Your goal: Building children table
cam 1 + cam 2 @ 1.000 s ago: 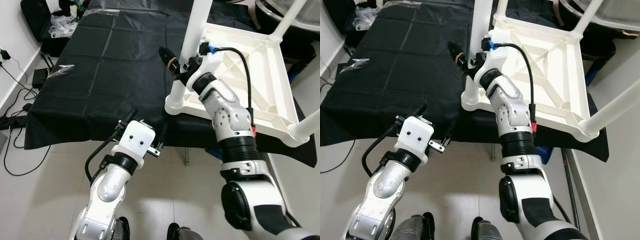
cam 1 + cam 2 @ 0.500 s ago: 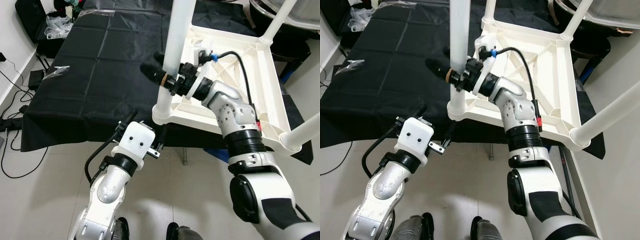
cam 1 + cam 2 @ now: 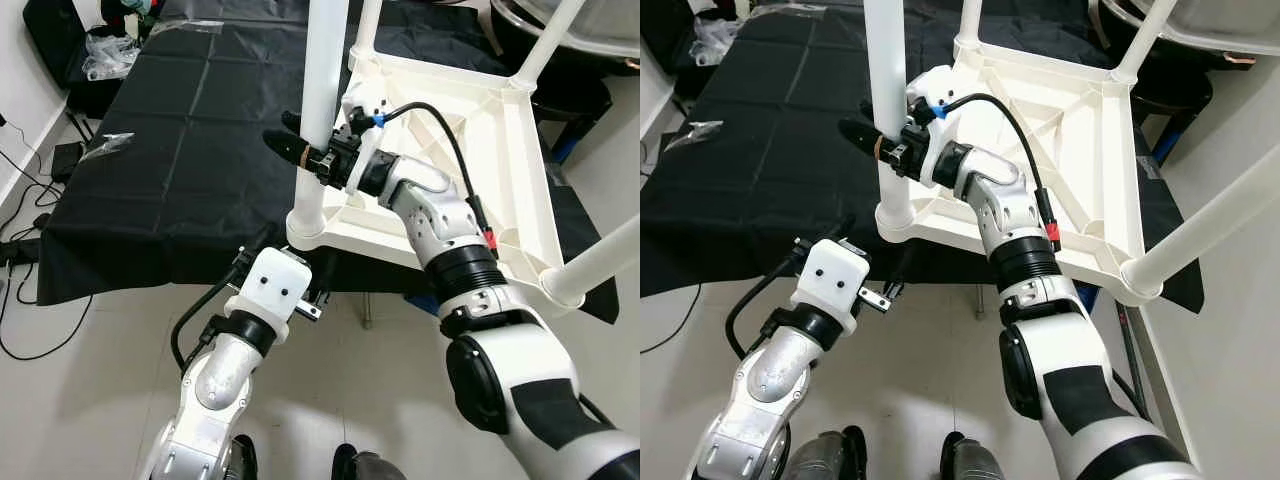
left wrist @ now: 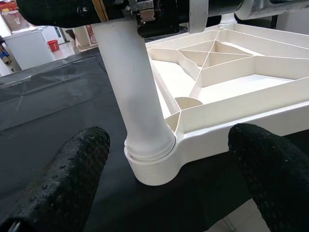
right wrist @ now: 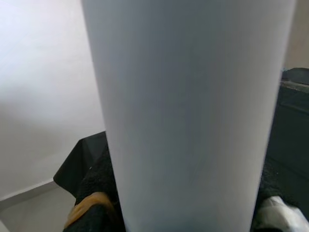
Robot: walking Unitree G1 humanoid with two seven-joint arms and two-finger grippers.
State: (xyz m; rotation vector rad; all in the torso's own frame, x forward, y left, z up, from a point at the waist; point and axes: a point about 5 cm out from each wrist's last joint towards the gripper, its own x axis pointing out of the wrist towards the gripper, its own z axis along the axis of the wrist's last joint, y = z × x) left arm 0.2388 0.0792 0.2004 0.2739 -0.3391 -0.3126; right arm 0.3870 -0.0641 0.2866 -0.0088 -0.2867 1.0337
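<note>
- White children's table lying upside down on the black-covered tabletop, its ribbed underside facing up and its near edge hanging past the tabletop's front edge
- Legs stand up from the corners; near-left leg seated in its round corner socket; another leg juts out at the near-right corner
- Right gripper reaches across the frame from the right and clamps the near-left leg a little above the socket, one jaw on each side of the tube; right wrist view has the white tube pressed between the black pads
- Left gripper held low in front of the tabletop edge, just below the socket corner, jaws spread wide and touching nothing; left wrist view looks forward between its fingers at the socket
- Clear plastic bags lie on a black chair to the far left
- Cables on the floor at left
</note>
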